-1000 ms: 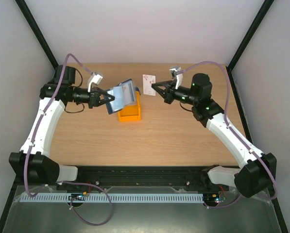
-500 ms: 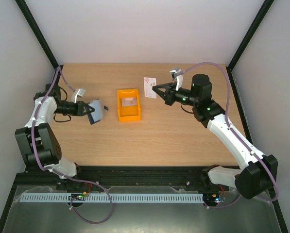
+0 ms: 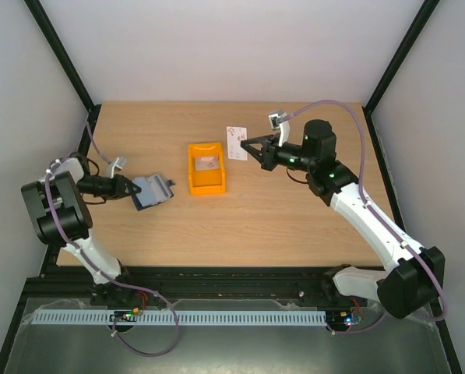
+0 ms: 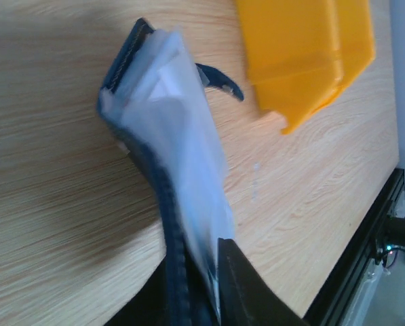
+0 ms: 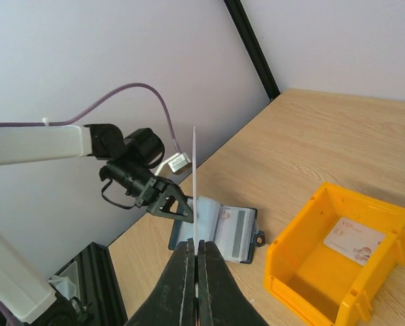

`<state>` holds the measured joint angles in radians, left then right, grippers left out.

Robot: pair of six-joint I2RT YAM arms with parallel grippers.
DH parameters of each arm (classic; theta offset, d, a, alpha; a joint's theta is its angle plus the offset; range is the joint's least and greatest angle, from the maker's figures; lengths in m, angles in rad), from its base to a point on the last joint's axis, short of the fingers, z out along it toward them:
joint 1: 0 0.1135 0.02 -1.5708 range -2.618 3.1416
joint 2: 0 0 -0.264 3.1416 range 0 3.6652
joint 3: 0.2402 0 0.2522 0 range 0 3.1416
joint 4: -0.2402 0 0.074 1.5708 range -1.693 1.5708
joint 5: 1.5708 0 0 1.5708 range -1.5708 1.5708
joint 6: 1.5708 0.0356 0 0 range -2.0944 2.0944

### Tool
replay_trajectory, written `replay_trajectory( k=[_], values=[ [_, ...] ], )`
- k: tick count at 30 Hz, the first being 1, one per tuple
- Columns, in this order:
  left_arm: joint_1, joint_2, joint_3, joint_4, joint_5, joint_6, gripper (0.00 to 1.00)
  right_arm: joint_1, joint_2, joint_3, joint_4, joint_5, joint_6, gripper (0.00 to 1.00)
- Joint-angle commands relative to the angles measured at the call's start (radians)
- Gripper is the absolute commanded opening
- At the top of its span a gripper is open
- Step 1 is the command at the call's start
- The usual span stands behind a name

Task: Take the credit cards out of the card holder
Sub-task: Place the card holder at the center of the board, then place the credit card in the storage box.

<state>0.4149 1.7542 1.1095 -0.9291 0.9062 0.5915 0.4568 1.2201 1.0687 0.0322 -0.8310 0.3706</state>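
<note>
The dark navy card holder (image 3: 153, 191) lies open low over the table at the left, with pale cards in its clear sleeves. My left gripper (image 3: 134, 189) is shut on its left edge. The left wrist view shows the holder (image 4: 163, 142) edge-on, clamped between my fingers (image 4: 241, 288). My right gripper (image 3: 247, 148) is shut on a white credit card (image 3: 236, 142) with red marks, held upright above the table right of the bin. In the right wrist view this card (image 5: 195, 183) is edge-on in my gripper (image 5: 195, 252), with the holder (image 5: 229, 232) beyond it.
An orange plastic bin (image 3: 193, 181) stands at mid-table between the grippers, with one pale card (image 3: 207, 163) lying inside. It also shows in the right wrist view (image 5: 304, 288) and the left wrist view (image 4: 304, 47). Black frame posts stand at the back corners.
My left arm has swung from over the bin back to the left and brought the holder down to the table. My right gripper with its card has shifted slightly left.
</note>
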Motion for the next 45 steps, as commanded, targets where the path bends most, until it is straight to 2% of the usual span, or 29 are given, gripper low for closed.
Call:
replay_trajectory(
  k=[1, 2, 3, 6, 7, 8, 12, 15, 18, 22, 25, 27, 30, 32, 38, 42, 45],
  values=[
    [0.074, 0.100, 0.020, -0.011, -0.043, 0.043, 0.20, 0.013, -0.016, 0.005, 0.014, 0.003, 0.014, 0.02],
    [0.093, 0.123, 0.028, -0.020, -0.051, 0.048, 0.30, 0.014, -0.019, 0.004, 0.014, 0.004, 0.014, 0.02],
    [0.112, 0.142, 0.037, -0.028, -0.060, 0.049, 0.50, 0.014, -0.024, 0.003, 0.013, 0.006, 0.014, 0.02],
    [0.168, 0.169, 0.060, -0.027, -0.106, 0.032, 0.89, 0.014, -0.033, 0.007, 0.007, 0.013, 0.017, 0.02],
    [0.186, 0.167, 0.068, -0.017, -0.125, 0.008, 0.97, 0.015, -0.035, 0.010, 0.005, 0.016, 0.021, 0.02],
    [0.207, 0.160, 0.075, 0.002, -0.151, -0.017, 0.99, 0.016, -0.038, 0.012, 0.002, 0.020, 0.022, 0.02],
    [0.248, 0.056, 0.078, 0.123, -0.323, -0.127, 1.00, 0.029, -0.047, 0.018, -0.011, 0.070, 0.028, 0.02],
    [0.211, -0.087, 0.054, 0.231, -0.470, -0.177, 1.00, 0.056, -0.043, 0.026, -0.018, 0.138, 0.036, 0.02],
    [0.112, -0.224, 0.052, 0.279, -0.587, -0.192, 0.99, 0.098, -0.033, 0.031, 0.002, 0.218, 0.057, 0.02],
    [-0.121, -0.381, 0.089, 0.266, -0.627, -0.190, 0.99, 0.136, -0.017, 0.021, 0.097, 0.304, 0.152, 0.02],
    [-0.305, -0.440, 0.165, 0.218, -0.531, -0.186, 0.99, 0.160, -0.015, -0.031, 0.240, 0.325, 0.223, 0.02],
    [-0.384, -0.454, 0.235, 0.166, -0.323, -0.174, 1.00, 0.166, -0.020, -0.093, 0.388, 0.326, 0.309, 0.02],
    [-0.435, -0.438, 0.337, 0.121, 0.041, -0.213, 1.00, 0.175, -0.021, -0.175, 0.613, 0.360, 0.441, 0.02],
    [-0.484, -0.418, 0.372, 0.141, 0.156, -0.288, 0.99, 0.196, -0.013, -0.219, 0.723, 0.411, 0.494, 0.02],
    [-0.658, -0.380, 0.382, 0.204, 0.186, -0.384, 1.00, 0.256, 0.040, -0.294, 0.967, 0.511, 0.576, 0.02],
    [-0.677, -0.367, 0.367, 0.287, 0.167, -0.485, 0.99, 0.281, 0.086, -0.272, 0.981, 0.496, 0.578, 0.02],
    [-0.678, -0.360, 0.370, 0.312, 0.189, -0.513, 0.90, 0.284, 0.107, -0.256, 0.980, 0.465, 0.582, 0.02]
  ],
)
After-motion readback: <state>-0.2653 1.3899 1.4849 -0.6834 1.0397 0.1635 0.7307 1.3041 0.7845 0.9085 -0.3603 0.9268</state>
